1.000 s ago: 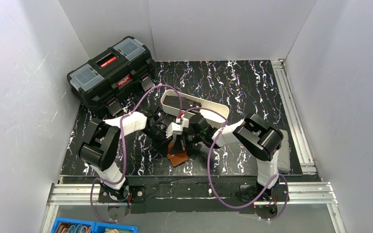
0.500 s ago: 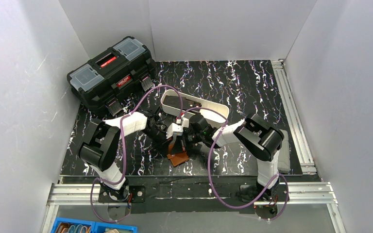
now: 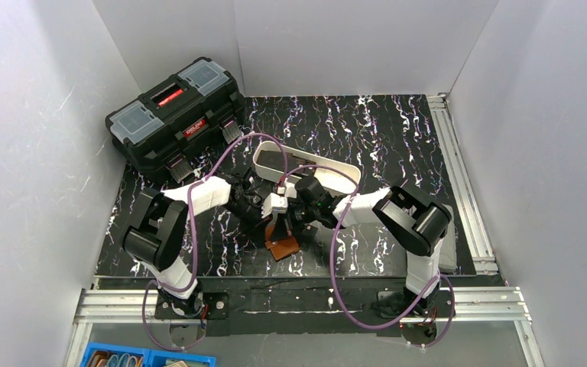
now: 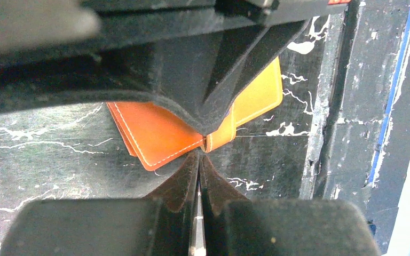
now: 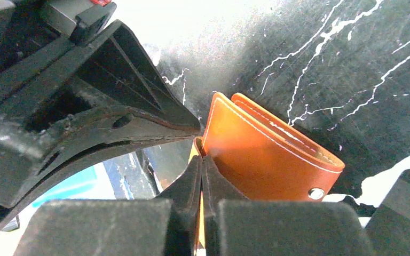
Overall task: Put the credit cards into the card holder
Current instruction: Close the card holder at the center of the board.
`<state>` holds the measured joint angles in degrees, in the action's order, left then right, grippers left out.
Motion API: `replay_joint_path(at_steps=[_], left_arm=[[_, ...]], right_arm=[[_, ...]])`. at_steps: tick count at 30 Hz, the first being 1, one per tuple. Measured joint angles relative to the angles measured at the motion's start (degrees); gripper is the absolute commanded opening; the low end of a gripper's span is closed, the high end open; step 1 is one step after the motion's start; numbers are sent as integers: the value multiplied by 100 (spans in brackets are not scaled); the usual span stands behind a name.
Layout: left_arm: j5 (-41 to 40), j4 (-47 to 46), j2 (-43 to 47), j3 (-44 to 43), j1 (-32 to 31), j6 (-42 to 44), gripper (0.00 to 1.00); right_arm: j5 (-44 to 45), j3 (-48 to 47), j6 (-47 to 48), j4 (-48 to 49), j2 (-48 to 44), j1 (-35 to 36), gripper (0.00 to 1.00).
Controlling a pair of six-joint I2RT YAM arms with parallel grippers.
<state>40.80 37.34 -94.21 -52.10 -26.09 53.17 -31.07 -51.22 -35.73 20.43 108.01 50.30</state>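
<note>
Card holder [image 3: 282,248] lies near-centre on the table [image 3: 397,138], right gripper [image 5: 200,162] clamped on its edge and left gripper [image 4: 197,160] pressed closed at the fold (perhaps nipping the strap [image 4: 220,140]), so ease it open slowly without any dragging

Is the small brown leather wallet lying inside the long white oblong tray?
No, the brown leather wallet is down on the black marbled table, outside the white tray.
</note>
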Motion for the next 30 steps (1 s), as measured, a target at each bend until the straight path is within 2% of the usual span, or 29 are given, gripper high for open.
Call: replay_joint_path(at_steps=[6,10,14,22,28,30], left_arm=[[-92,149,74,35,48,17,0],[-83,505,223,-13,400,-4,4],[118,874,494,-227,612,26,4],[345,457,664,-114,-98,-131,3],[81,109,382,96,-466,-68,1],[-79,-15,293,116,-520,-98,0]], right_arm=[[-433,-57,-225,319,286,-144,1],[-831,-52,-544,704,531,-289,1],[-979,-55,-662,833,623,-334,1],[-997,-37,-702,883,636,-343,1],[-992,46,-741,1071,636,-348,2],[-992,46,-739,1071,636,-348,6]])
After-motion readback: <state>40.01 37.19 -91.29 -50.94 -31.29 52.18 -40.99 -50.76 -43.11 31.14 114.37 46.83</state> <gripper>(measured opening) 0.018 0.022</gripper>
